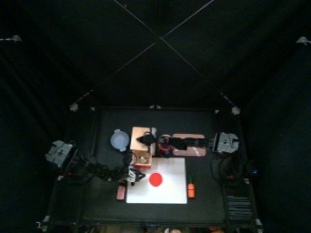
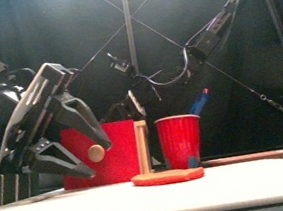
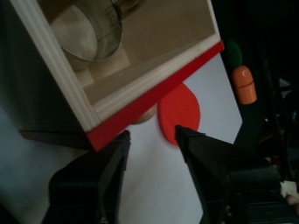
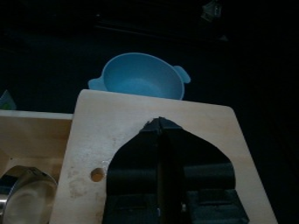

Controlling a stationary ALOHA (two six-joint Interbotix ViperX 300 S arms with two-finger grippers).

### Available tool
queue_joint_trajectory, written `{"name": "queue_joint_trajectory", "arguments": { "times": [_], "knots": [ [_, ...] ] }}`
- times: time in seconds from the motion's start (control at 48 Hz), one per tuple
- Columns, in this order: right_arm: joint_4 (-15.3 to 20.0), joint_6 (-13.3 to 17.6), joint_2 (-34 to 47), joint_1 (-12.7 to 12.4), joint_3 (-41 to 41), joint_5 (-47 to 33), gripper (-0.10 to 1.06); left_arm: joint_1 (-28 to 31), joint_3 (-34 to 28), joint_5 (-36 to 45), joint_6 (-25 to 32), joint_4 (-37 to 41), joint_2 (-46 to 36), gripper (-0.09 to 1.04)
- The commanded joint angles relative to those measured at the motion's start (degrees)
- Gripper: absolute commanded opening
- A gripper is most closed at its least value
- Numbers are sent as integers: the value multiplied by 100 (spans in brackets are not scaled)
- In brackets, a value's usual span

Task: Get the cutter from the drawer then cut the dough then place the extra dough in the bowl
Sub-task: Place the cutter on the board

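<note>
top view: your left gripper (image 1: 135, 165) sits at the back-left corner of the white board (image 1: 170, 196), in front of the wooden box (image 1: 142, 133). the right gripper (image 1: 165, 143) is over that box.

front view: the left jaws stand spread beside the drawer (image 2: 111, 148).

left wrist view: the drawer is pulled out and the cutter (image 3: 87, 35) lies inside it. your left jaws are apart, gripping nothing.

right wrist view: the right jaws look pressed together against the box top, holding nothing.
</note>
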Motion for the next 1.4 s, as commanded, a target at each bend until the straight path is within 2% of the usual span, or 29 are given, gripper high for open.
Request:
{"name": "queue_joint_trajectory", "arguments": {
  "times": [0.021,0.396,0.812,1.083,1.25,1.396],
  "knots": [
    [0,-9,-70,-88,18,44,-3,0,-79,-18,-18,18,-35,90],
    [0,-9,-70,-88,26,44,-3,18,26,44,-18,255,-352,90],
    [0,-9,-70,-88,26,44,-3,0,457,589,-18,765,-1424,90],
    [0,0,-105,-88,0,79,-3,97,765,589,-9,1969,-2461,89],
    [0,0,-185,-53,-26,141,-3,439,932,88,70,3445,-2997,89],
    [0,26,-343,70,-79,246,-3,914,1081,-554,264,4368,-3182,89]
  ]
}}
